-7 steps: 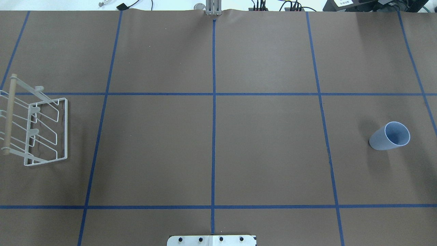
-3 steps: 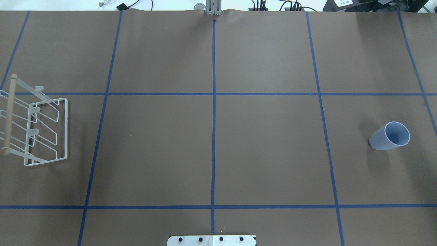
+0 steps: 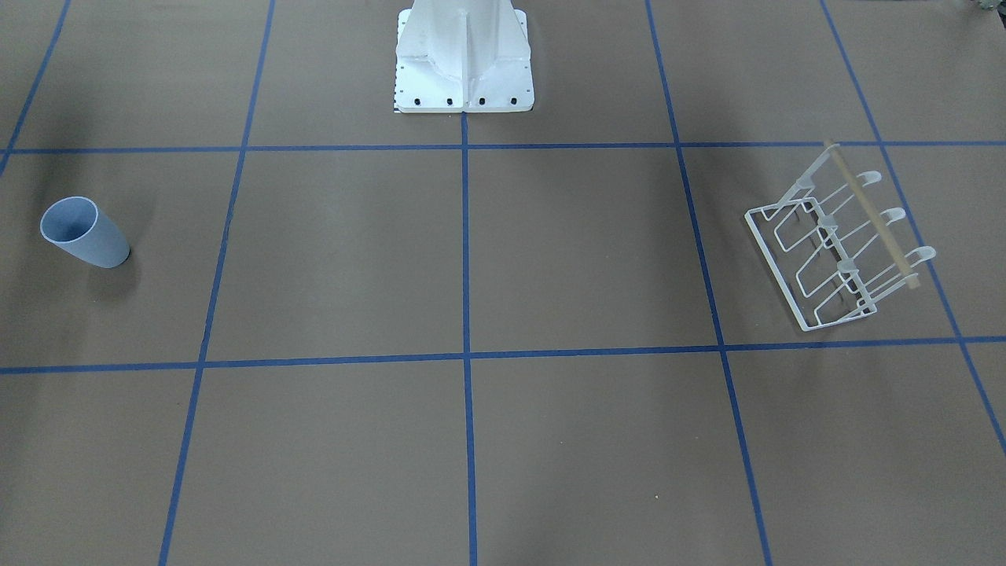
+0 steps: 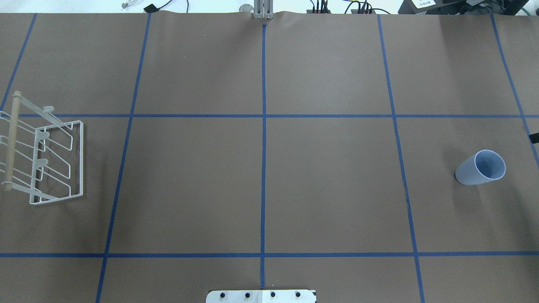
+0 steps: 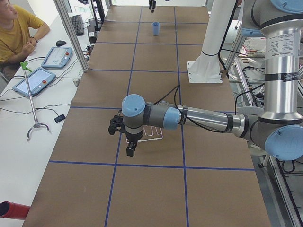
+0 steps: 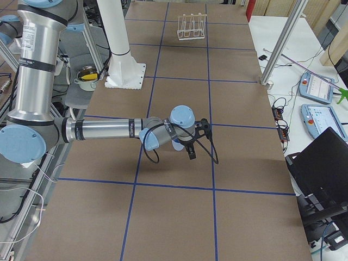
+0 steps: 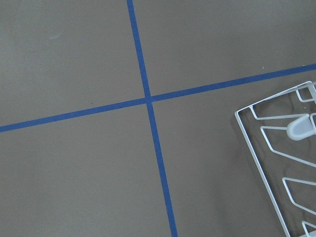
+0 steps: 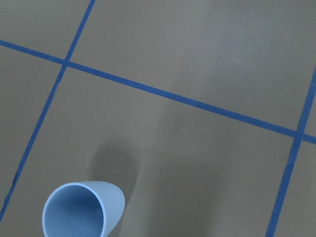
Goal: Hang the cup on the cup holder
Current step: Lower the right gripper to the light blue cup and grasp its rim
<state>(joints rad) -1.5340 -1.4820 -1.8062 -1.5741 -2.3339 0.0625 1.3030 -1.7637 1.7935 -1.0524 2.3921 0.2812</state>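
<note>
Now: cup (image 4: 480, 168) upright on table (image 4: 328, 189), right end; rack (image 4: 59, 160) far left. Left gripper (image 5: 130, 149) near rack, right gripper (image 6: 191, 153) near cup; finger spread can't be told, probably holding nothing.

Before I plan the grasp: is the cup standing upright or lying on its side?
Upright. The cup stands on its narrow base with the open rim up; the exterior left view shows it plainly.

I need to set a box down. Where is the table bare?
The whole middle is bare, between the pale blue-grey plastic tumbler and the white wire rack, out from the white robot pedestal. Crowded only at those ends, under the left arm and right arm.
</note>
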